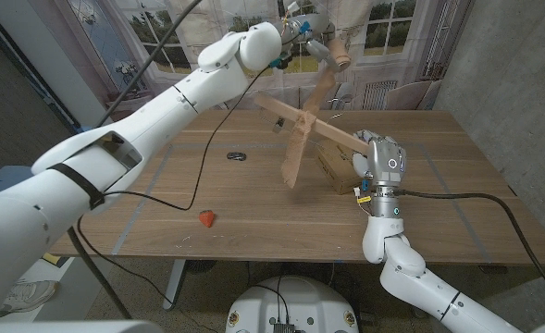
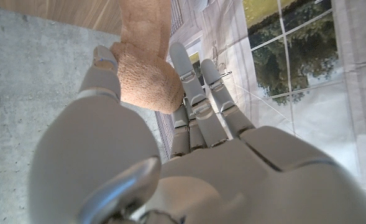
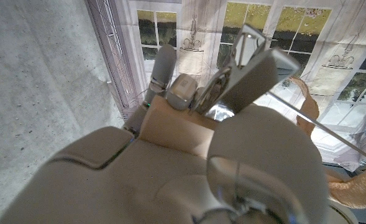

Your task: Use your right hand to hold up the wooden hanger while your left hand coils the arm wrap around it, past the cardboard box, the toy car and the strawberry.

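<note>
We see the wooden hanger (image 1: 320,128) raised above the middle of the wooden table (image 1: 439,199), its long axis slanting from high on the far left down toward the near right, where our right hand (image 1: 383,163) grips its lower end. In the right wrist view that hand (image 3: 189,155) is wrapped around the pale wood, with a metal clip standing out past the fingers (image 3: 163,65). The tan arm wrap (image 1: 307,120) crosses the hanger and hangs in a long strip, its lower end above the tabletop and its upper end rising to our left hand (image 1: 320,44), which pinches it high above the table's far edge. In the left wrist view the fuzzy end of the wrap (image 2: 146,71) sits between thumb and fingers (image 2: 189,81).

The cardboard box (image 1: 337,166) lies just left of the right hand. The strawberry (image 1: 206,218) sits near the front edge, well to the left; a small dark toy car (image 1: 236,156) rests mid-table. Behind stands a backdrop printed with windows, and a grey concrete wall is on the right.
</note>
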Controlling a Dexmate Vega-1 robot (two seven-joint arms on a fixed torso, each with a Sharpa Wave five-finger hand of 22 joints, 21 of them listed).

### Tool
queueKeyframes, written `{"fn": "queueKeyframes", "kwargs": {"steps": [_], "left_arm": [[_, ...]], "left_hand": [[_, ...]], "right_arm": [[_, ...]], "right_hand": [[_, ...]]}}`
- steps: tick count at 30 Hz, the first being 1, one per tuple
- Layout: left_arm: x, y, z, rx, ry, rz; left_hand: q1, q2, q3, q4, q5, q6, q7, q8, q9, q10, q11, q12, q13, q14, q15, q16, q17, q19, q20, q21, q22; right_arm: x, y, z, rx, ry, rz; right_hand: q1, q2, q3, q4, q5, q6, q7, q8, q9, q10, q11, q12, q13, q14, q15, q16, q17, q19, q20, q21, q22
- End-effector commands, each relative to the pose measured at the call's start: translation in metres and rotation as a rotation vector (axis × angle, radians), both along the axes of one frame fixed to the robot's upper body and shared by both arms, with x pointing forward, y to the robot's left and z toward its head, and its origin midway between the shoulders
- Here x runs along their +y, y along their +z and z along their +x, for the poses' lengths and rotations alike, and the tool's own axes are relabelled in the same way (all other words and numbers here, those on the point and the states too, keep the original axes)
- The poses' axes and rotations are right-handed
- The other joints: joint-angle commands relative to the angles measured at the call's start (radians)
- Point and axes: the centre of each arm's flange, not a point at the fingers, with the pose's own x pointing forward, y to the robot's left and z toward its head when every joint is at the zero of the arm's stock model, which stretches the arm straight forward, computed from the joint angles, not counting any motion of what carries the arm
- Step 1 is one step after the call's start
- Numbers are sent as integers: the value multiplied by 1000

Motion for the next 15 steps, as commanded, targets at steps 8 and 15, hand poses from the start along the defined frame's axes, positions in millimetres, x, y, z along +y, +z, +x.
{"fn": "queueKeyframes", "kwargs": {"steps": [8,15], "left_arm": [[9,-15,5,14,109,110],[22,-16,10,21,125,92]], "left_hand": [[34,86,245,75,436,419,-171,4,1,394,-279,4,447,3,-43,-4,9,-3,-2,16,-8],[33,86,247,76,440,416,-172,3,3,395,-281,3,452,4,-45,-7,12,-7,-2,23,-14]], "right_arm": [[-31,4,2,-30,36,172],[-34,7,8,-34,42,210]], "right_hand": [[-28,39,8,-1,7,8,5,12,3,-4,-12,-1,4,0,-19,36,5,-6,-127,5,-2],[-27,40,9,-2,7,9,5,13,0,-3,-12,0,4,1,-19,37,6,-5,-126,6,-2]]}}
